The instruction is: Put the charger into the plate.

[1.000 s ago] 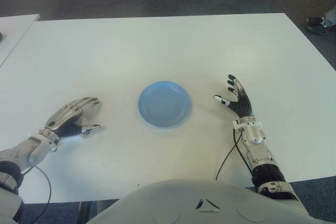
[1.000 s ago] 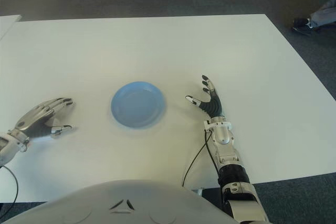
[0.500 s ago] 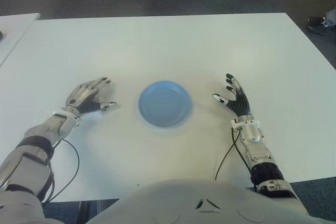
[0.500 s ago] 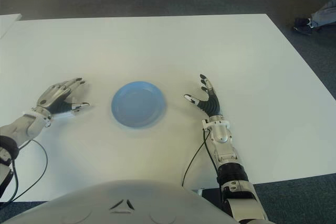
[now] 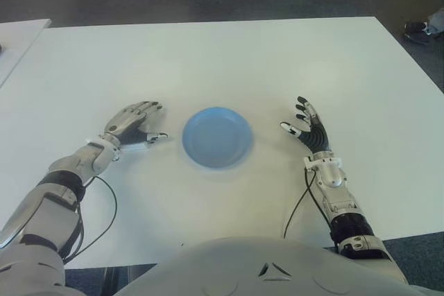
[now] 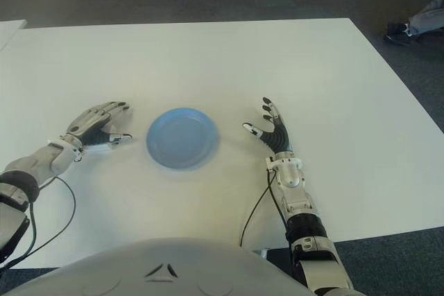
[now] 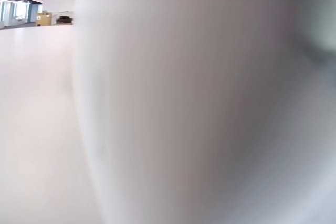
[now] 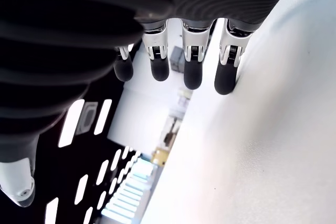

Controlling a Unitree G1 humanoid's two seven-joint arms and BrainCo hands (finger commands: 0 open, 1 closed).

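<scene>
A: Charger? Can't find it in any view. Left wrist view is mostly a pale blur, just the table top and the room behind it at the left edge.

B: Plate [image 5: 216, 136]?

A: Round, light blue, shallow raised rim, nothing in it. Sits on the white table [image 5: 222, 60].

B: Left hand [image 5: 132, 124]?

A: Just left of the plate, palm down, fingers loosely extended, thumb tip pointing at the plate. Nothing visibly held, though its underside is hidden.

B: Right hand [image 6: 270, 129]?

A: Right of the plate, a bit farther off. Fingers [image 8: 190, 72] spread and straight, thumb out toward the plate, holding nothing.

B: Anything cut off?

A: A shoe [image 5: 419, 30] at the frame edge, far right of the plate, off the table.
</scene>
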